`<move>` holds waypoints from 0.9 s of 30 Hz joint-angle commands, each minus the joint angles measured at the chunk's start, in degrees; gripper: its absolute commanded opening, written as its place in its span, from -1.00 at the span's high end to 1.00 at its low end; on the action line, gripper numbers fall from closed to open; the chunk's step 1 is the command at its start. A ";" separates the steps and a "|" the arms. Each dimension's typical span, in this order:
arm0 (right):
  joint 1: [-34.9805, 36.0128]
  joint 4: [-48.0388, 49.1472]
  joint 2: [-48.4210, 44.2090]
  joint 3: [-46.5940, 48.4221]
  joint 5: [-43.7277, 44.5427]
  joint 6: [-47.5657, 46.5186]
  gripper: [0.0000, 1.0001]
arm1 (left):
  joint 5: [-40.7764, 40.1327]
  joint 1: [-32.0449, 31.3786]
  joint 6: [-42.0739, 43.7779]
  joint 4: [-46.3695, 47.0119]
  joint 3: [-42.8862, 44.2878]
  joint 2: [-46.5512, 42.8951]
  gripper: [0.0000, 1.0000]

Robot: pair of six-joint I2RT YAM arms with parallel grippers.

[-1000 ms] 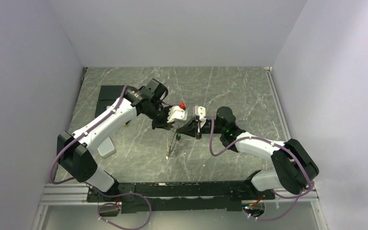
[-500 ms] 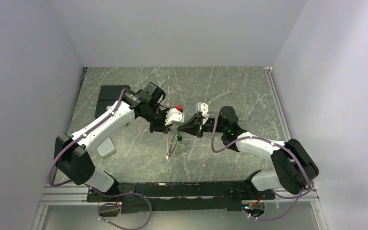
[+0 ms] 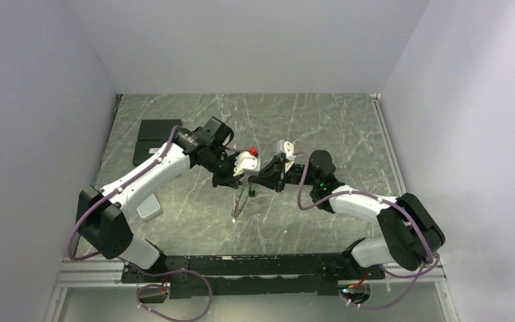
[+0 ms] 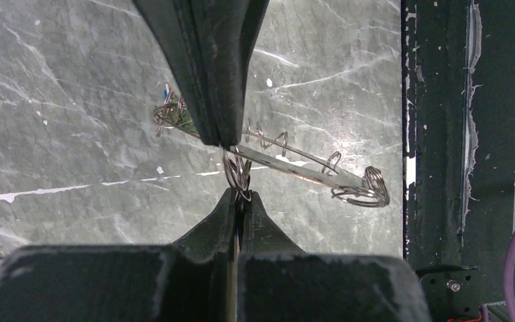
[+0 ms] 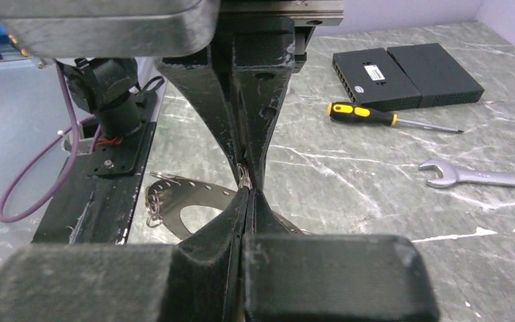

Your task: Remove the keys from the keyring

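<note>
The keyring [image 3: 241,203] is a thin grey metal hoop with holes and small split rings along its rim, hanging tilted between the two grippers with its low end near the table. My left gripper [image 4: 241,196] is shut on one small split ring [image 4: 237,171]. My right gripper [image 5: 247,190] is shut tip to tip against it on the same small ring [image 5: 244,177]. The hoop shows edge-on in the left wrist view [image 4: 302,169] and flat in the right wrist view [image 5: 182,193]. A green key head [image 4: 185,121] hangs at the hoop's far end and also shows in the top view [image 3: 252,192].
Two black boxes [image 5: 409,69] lie at the back left of the marble table [image 3: 322,121]. A yellow-handled screwdriver [image 5: 362,114] and a silver wrench [image 5: 483,176] lie near them. A small white object [image 3: 149,209] sits beside the left arm. The black base rail [image 4: 463,134] runs along the near edge.
The two grippers have stayed tip to tip. The right wrist has turned. The hanging keyring has stayed in about the same place.
</note>
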 commanded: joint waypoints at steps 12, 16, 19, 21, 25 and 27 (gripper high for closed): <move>-1.87 8.63 -0.52 -0.27 1.45 4.24 1.00 | -1.54 -2.08 -0.72 1.05 -3.27 -2.00 1.00; -2.14 9.43 -0.50 -0.61 1.16 5.00 1.00 | -2.36 -2.05 -1.22 1.65 -3.98 -2.22 1.00; -2.26 9.14 -0.35 -0.80 1.14 4.62 1.00 | -2.24 -1.74 -2.06 2.02 -2.70 -2.22 1.00; -2.44 9.75 -0.15 -0.94 1.14 5.29 1.00 | -2.25 -1.64 -2.44 2.25 -2.24 -2.22 1.00; -2.53 10.29 -0.32 -0.97 1.14 6.00 1.00 | -2.42 -1.63 -3.02 2.79 -2.46 -2.13 1.00; -2.53 10.30 -0.43 -1.10 1.11 5.95 1.00 | -2.07 -1.56 -3.26 2.70 -2.42 -2.21 1.00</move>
